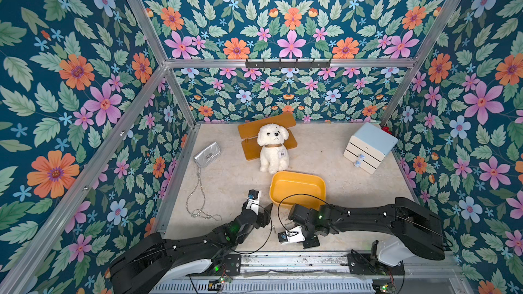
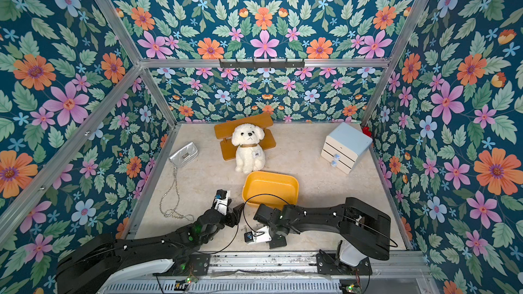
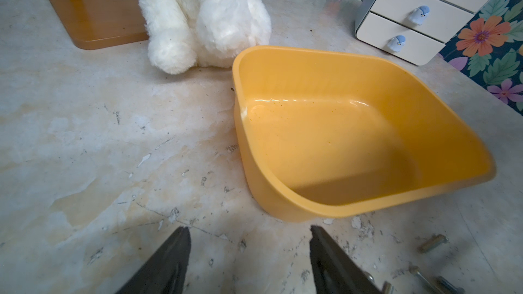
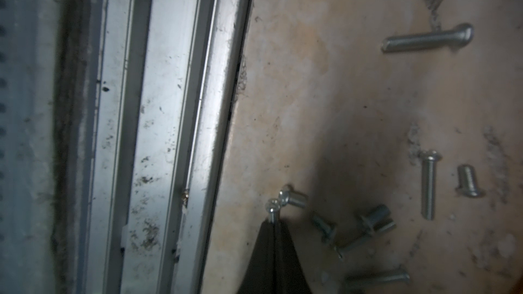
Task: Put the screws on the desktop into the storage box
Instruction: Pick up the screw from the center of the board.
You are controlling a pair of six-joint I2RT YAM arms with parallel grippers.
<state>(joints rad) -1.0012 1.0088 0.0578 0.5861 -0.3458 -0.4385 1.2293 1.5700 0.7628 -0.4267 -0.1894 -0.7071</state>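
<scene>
Right fingers (image 4: 271, 250) clench a screw (image 4: 272, 207) by its tip, lower centre; it could slip free. Left fingers (image 3: 169, 258) gape empty.

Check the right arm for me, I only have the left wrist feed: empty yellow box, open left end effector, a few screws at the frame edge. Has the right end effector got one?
Observer: Yes. In the right wrist view the right end effector is shut on a small screw, with the head poking out past the tips.
Operator: Any more near it?
Observer: At least seven loose screws lie on the desktop beside it, including one long screw.
Operator: Where is that pile?
Observer: Close to the aluminium rail at the desktop's edge.
</scene>
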